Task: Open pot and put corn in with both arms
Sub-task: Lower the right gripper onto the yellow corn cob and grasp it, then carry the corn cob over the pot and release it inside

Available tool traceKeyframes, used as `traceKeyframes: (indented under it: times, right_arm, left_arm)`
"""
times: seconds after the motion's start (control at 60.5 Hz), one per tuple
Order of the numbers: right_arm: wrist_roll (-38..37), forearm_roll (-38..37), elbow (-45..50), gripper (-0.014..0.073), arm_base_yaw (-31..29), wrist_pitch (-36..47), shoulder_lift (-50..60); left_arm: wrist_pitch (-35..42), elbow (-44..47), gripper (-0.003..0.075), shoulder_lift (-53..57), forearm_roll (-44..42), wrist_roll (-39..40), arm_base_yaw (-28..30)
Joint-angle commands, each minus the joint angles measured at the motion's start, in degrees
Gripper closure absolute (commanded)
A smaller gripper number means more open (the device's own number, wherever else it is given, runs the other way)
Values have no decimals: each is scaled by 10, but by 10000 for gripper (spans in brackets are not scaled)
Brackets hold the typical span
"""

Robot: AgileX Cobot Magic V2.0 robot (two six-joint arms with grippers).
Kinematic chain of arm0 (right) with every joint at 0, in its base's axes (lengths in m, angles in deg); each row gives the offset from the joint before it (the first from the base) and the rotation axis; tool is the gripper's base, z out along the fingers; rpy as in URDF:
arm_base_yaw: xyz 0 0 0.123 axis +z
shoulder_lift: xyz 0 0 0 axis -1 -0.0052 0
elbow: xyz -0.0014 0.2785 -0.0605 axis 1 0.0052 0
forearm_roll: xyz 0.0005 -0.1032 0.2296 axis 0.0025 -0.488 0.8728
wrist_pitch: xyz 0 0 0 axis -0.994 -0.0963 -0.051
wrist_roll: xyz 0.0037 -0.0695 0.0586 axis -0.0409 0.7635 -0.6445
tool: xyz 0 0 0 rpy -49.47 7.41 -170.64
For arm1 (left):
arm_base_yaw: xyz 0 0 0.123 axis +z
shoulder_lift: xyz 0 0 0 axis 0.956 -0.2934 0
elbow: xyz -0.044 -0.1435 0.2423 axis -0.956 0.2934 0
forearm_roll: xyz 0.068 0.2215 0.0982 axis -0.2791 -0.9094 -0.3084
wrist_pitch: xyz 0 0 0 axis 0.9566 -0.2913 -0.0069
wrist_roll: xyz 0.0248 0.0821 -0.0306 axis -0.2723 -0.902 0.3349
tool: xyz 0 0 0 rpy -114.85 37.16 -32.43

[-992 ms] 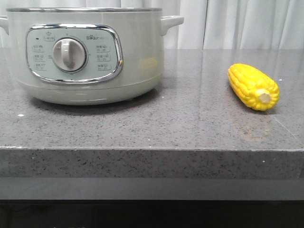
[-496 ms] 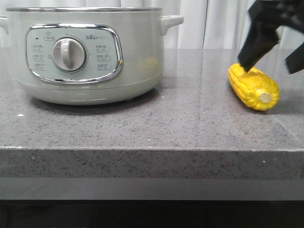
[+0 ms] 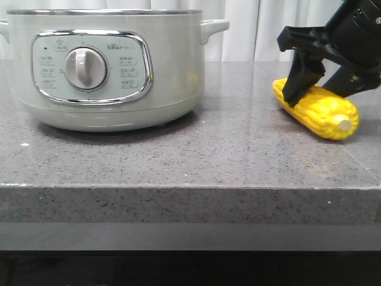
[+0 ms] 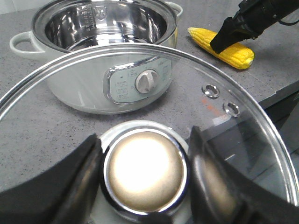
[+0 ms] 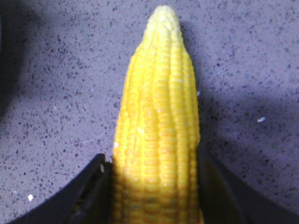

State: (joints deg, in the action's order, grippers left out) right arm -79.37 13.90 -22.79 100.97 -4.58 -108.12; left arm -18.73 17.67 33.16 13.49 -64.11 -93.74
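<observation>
The pale grey-green pot (image 3: 113,71) stands at the left of the counter. In the left wrist view the pot (image 4: 84,88) is open and its steel inside is empty. My left gripper (image 4: 145,172) is shut on the round metal knob (image 4: 145,168) of the glass lid (image 4: 210,107) and holds it above and in front of the pot. It is out of the front view. The yellow corn (image 3: 321,113) lies on the counter at the right. My right gripper (image 3: 318,95) straddles it, and its fingers press both sides of the corn (image 5: 159,107).
The grey speckled counter has its front edge (image 3: 190,187) close to the camera. A white curtain (image 3: 262,30) hangs behind. The pot's side handle (image 3: 214,27) sticks out toward the corn, with bare counter between them.
My right gripper came down from the upper right and closed around the corn. The corn shifted and turned a little to the left. The pot has not moved.
</observation>
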Motion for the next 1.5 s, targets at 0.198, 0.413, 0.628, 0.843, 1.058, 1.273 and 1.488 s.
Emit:
traceKeyframes:
  times: [0.198, 0.413, 0.628, 0.843, 1.058, 1.273, 1.488]
  right_arm:
    - [5, 8, -89, 337, 0, 21, 40]
    - [10, 8, -193, 337, 13, 18, 48]
    - [42, 8, -313, 337, 101, 19, 11]
    - [56, 8, -400, 337, 202, 18, -83]
    - [79, 8, -423, 313, 244, 12, -145]
    - [79, 8, -423, 109, 244, -8, -155]
    - [79, 8, -423, 79, 244, -6, -155]
  left_arm:
    - [79, -20, 480, -5, 16, 2, -4]
    - [79, -20, 480, -5, 16, 2, -4]
    - [79, -20, 480, -5, 16, 2, -4]
    - [79, -20, 480, -5, 16, 2, -4]
    - [79, -20, 480, -5, 16, 2, -4]
    - [79, -20, 480, -5, 16, 2, -4]
    - [79, -20, 480, -5, 16, 2, -4]
